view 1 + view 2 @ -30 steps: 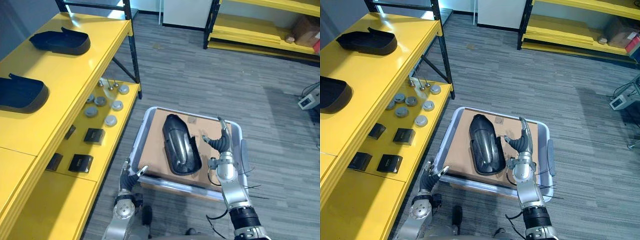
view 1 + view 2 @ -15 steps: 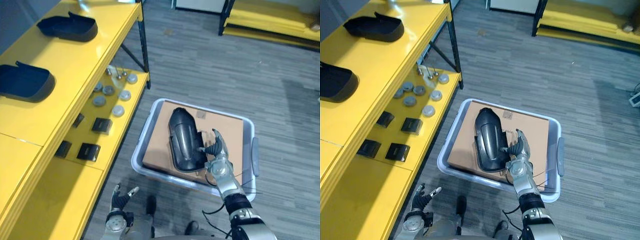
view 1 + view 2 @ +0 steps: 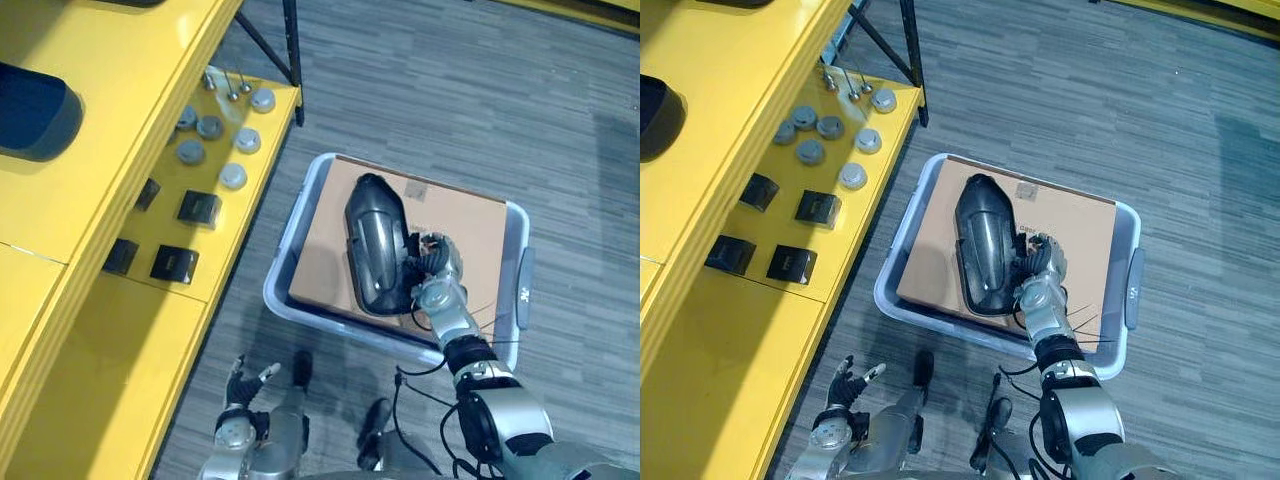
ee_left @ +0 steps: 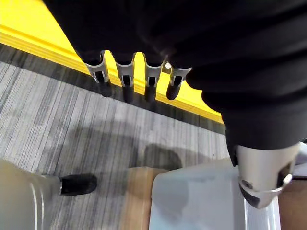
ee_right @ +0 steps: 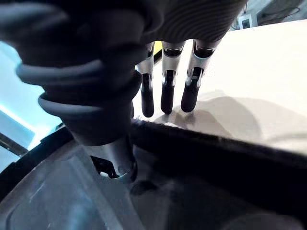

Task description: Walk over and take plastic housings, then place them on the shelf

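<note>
The right hand point(image 3: 434, 264) is gripping the housing point(image 3: 372, 245) by its long edge. In the right wrist view its fingers point(image 5: 168, 96) are reaching down the outside of the rim, dark tips touching the cardboard point(image 3: 465, 225). The thumb point(image 5: 117, 160) is pressing inside the hollow, so the rim is being pinched between them. The arm is coming in from the near side of the bin point(image 3: 291, 268).

The housing is lying flat on the cardboard, lengthwise away from the robot, nearer the bin's left wall than its right. The cardboard is covering the bin's bottom. The grey bin is sitting on the floor point(image 3: 450, 100), just beside the shelf point(image 3: 110, 170).

The left hand point(image 3: 243, 385) is hanging low over the floor, near the bin's near-left corner and close to the shelf. Its fingers are straight and spread, and it is holding nothing. In the left wrist view they are pointing towards the shelf's yellow edge point(image 4: 43, 40).

On the shelf's lower deck, grey discs point(image 3: 232, 176) are lying in a loose cluster at the far end. Black boxes point(image 3: 198, 207) are sitting nearer the robot. A second housing point(image 3: 30, 110) is resting on the upper deck, well apart from the bin.
</note>
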Tool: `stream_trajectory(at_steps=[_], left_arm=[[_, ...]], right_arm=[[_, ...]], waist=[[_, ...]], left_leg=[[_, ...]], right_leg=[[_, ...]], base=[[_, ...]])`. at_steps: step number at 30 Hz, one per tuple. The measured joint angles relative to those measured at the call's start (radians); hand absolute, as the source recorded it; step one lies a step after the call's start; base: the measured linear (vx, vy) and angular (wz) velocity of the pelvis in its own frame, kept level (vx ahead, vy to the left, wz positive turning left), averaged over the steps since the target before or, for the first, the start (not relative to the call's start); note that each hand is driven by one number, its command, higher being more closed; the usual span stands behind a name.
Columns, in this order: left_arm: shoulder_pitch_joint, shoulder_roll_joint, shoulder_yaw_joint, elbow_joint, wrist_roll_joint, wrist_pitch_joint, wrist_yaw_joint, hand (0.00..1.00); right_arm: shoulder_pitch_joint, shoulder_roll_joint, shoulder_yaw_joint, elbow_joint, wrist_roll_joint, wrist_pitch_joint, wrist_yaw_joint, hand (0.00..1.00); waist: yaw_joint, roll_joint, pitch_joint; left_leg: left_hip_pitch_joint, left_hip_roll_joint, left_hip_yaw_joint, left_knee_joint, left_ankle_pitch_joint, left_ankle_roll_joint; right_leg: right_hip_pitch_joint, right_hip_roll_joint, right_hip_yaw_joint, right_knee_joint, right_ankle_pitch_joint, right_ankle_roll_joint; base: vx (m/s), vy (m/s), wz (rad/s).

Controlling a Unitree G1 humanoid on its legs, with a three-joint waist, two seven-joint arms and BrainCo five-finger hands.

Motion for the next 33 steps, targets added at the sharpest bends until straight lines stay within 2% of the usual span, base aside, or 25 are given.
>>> stream_trajectory(at_steps=[6, 15, 24, 29, 30, 33], left_arm=[[-0.014, -0.001, -0.009, 0.008, -0.001, 0.000, 0.000, 0.00], [-0.013, 0.000, -0.009, 0.005, -0.010, -0.001, -0.001, 0.00], [-0.009, -0.001, -0.008, -0.017, -0.030, 0.000, -0.001, 0.00], [0.010, -0.008, -0.034, -0.199, -0.073, -0.002, 0.001, 0.00], [0.015, -0.006, -0.058, -0.285, -0.088, -0.007, 0.002, 0.00], [0.015, -0.012, -0.094, -0.406, -0.097, -0.025, 0.002, 0.00]], right_arm=[[0.014, 0.012, 0.007, 0.012, 0.021, -0.006, 0.023, 1.00], [0.087, 0.031, 0.016, -0.090, 0.098, -0.032, 0.041, 1.00], [0.216, 0.070, -0.004, -0.266, 0.248, -0.064, 0.031, 1.00], [0.321, 0.070, -0.006, -0.404, 0.300, -0.083, 0.012, 1.00], [0.351, 0.069, -0.006, -0.462, 0.313, -0.090, 0.006, 1.00], [0.385, 0.070, -0.005, -0.539, 0.314, -0.094, -0.019, 1.00]], waist=[[0.002, -0.005, 0.003], [0.004, -0.014, 0.008], [0.003, -0.017, 0.006], [0.003, -0.022, -0.001], [0.002, -0.024, -0.003], [-0.005, -0.025, -0.013]], left_leg=[[0.007, 0.001, 0.007, 0.001, 0.000, 0.000], [0.024, 0.001, 0.004, 0.000, 0.000, 0.000], [0.027, 0.001, 0.003, 0.001, 0.000, 0.000], [0.037, 0.001, -0.001, 0.002, 0.000, 0.000], [0.037, 0.001, -0.002, 0.002, 0.000, 0.000], [0.037, 0.000, -0.004, 0.002, -0.001, 0.000]], right_leg=[[0.005, -0.001, 0.004, -0.001, 0.000, 0.000], [0.021, -0.004, 0.004, 0.002, 0.000, 0.000], [0.024, -0.004, 0.004, 0.003, 0.000, 0.000], [0.037, -0.003, 0.001, 0.002, -0.001, 0.000], [0.037, -0.002, 0.001, 0.002, -0.002, -0.001], [0.037, -0.003, 0.001, 0.002, -0.002, 0.000]], base=[[0.01, 0.002, -0.02], [-0.01, 0.005, 0.01], [-0.01, 0.003, 0.00], [0.00, -0.002, 0.02], [0.00, 0.000, 0.00], [0.00, 0.000, 0.00]])
